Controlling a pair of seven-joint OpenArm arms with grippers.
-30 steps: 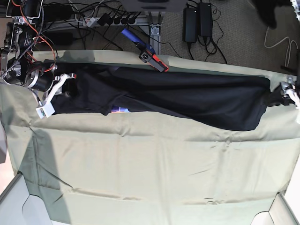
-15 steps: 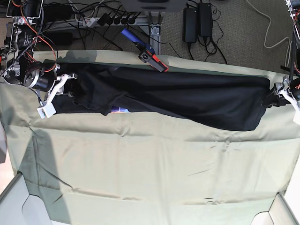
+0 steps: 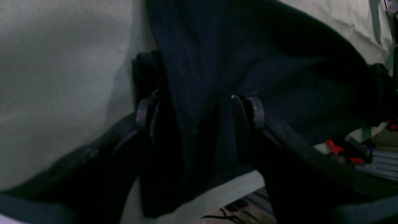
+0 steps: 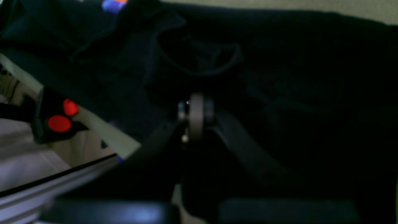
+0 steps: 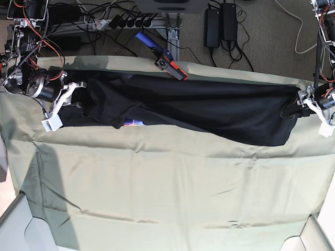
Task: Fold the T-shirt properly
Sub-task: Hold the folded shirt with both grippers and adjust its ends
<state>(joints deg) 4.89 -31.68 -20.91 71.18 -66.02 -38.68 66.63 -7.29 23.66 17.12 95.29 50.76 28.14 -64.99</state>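
With my left gripper (image 3: 199, 109) part open astride one end of the black T-shirt (image 5: 209, 112), stretched along the far table cloth (image 5: 167, 183), and my right gripper (image 4: 196, 115) shut at the other end, closing left likely precedes the fold.

Black shirt on pale green cloth

The T-shirt (image 5: 209, 112) is plain black, with a small patch of orange and purple print (image 5: 134, 123) at its lower edge. The cloth (image 5: 167, 193) over the counter is a plain pale sage green. A clamp (image 5: 170, 65) at the far edge is orange-red and black with a blue handle.
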